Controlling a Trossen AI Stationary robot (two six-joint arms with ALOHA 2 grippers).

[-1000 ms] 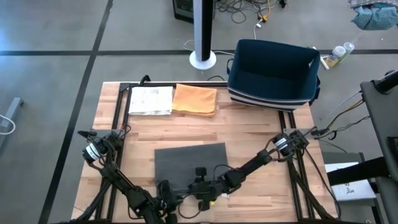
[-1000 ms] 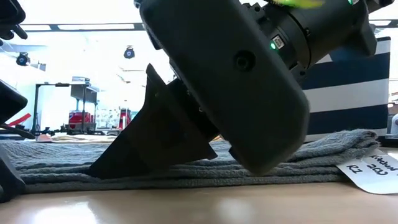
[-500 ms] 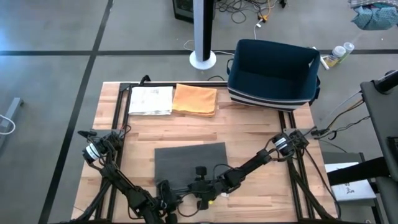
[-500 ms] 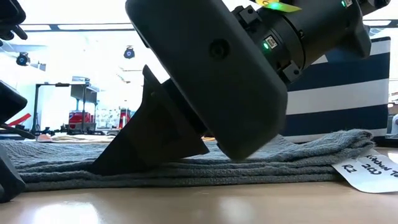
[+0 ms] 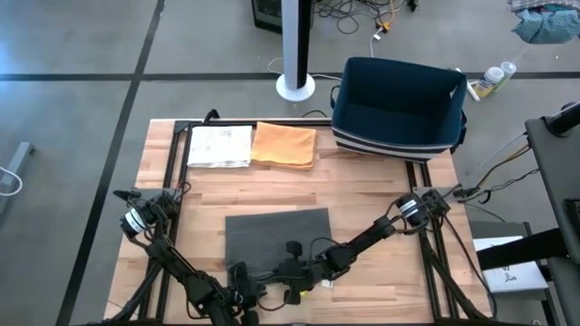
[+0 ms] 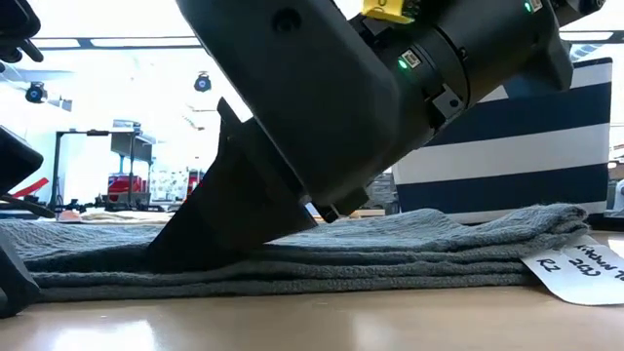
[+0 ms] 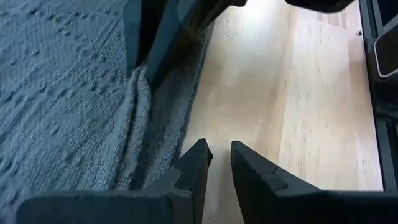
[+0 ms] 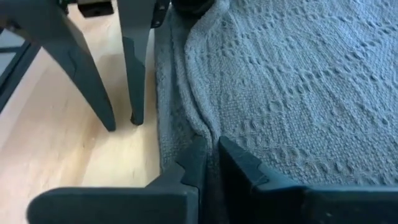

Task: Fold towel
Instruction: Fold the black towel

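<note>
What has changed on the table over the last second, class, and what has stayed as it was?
The right gripper has closed onto the near edge of the grey towel, pinching a fold, and in the low view its arm has shifted leftward. The left gripper is unchanged beside that edge, over bare wood. The towel, orange cloth and basket have not moved.

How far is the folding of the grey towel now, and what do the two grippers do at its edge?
Done: the grey towel lies flat in several stacked layers, so some folds look finished. In hand: the right gripper pinches the towel's near edge. The left gripper stands open over bare wood beside that edge, holding nothing. Left: probably the left grasp, then another fold.
</note>
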